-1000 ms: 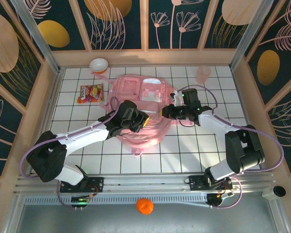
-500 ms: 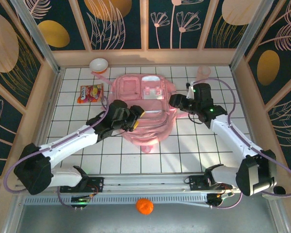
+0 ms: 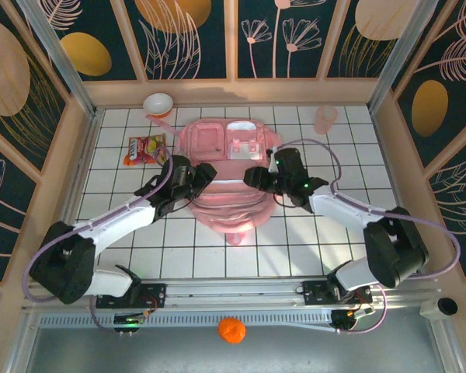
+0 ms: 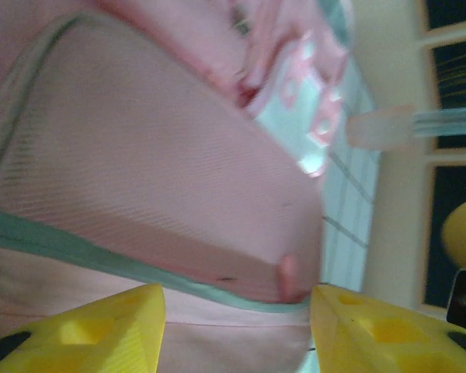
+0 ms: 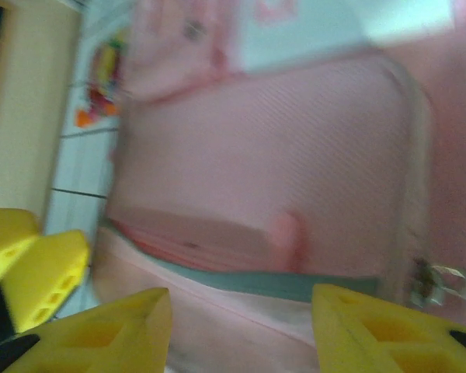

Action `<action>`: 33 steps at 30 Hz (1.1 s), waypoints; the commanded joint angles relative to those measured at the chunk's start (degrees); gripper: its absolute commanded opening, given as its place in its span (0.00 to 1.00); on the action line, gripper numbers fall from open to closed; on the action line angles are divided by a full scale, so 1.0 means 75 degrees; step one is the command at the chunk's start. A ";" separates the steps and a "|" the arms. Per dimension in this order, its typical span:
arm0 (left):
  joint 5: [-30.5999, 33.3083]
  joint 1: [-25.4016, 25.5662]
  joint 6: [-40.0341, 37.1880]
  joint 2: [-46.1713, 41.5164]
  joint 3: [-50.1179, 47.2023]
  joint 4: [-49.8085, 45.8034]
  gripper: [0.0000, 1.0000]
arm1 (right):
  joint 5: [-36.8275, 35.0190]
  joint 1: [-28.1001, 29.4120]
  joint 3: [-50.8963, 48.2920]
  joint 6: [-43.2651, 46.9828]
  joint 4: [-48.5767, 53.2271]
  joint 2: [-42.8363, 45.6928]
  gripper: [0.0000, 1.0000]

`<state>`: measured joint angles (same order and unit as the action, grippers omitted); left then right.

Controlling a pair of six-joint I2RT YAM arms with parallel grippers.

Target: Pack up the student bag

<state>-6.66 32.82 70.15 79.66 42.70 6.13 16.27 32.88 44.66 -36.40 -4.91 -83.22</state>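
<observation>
Worktop (image 3: 295, 249): white tiled surface inside a walled enclosure. Student bag (image 3: 225, 206): large pink backpack, lay flat at the worktop's centre, front pockets up, between the two arms. Left end effector (image 3: 198, 175): sat over the bag's left edge, yellow fingers (image 4: 85, 326) spread apart and gripping nothing, pink fabric beyond them. Right end effector (image 3: 256, 177): sat over the bag's right side, fingers (image 5: 388, 326) likewise parted and empty. Snack packet (image 3: 145, 148): red and yellow, flat on the tiles just left of the bag. Bowl (image 3: 158, 103): white, at the far edge. Cup (image 3: 325, 119): translucent pink, upright near the far right corner. Ball (image 3: 231, 329): orange, on the near ledge.
</observation>
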 commanded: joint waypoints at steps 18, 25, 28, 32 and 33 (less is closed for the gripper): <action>0.0295 -0.0836 -0.2069 0.0183 0.0924 -0.1128 0.76 | -0.0518 -0.0743 0.0427 0.0406 0.0763 0.0360 0.59; 0.0448 -0.1884 -0.3170 0.0390 0.1085 0.0022 0.77 | 0.0118 -0.1892 0.1521 0.1009 0.0831 -0.0383 0.60; 0.1050 -0.2157 -0.3490 0.0853 0.1162 0.0304 0.71 | 0.0245 -0.1983 0.1572 0.1011 0.0339 -0.0942 0.58; 0.0865 -0.2287 -0.3751 0.1678 0.1159 0.1069 0.64 | 0.0541 -0.2086 0.1474 0.0879 -0.0389 -0.1790 0.56; 0.0669 -0.2280 -0.3743 0.1974 0.1210 0.1144 0.62 | 0.0620 -0.2106 0.1403 0.0809 -0.0613 -0.2003 0.55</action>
<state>-1.08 15.79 45.10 90.32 50.46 10.11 18.37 17.74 56.14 -30.37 -5.06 -95.33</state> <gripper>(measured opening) 0.629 0.551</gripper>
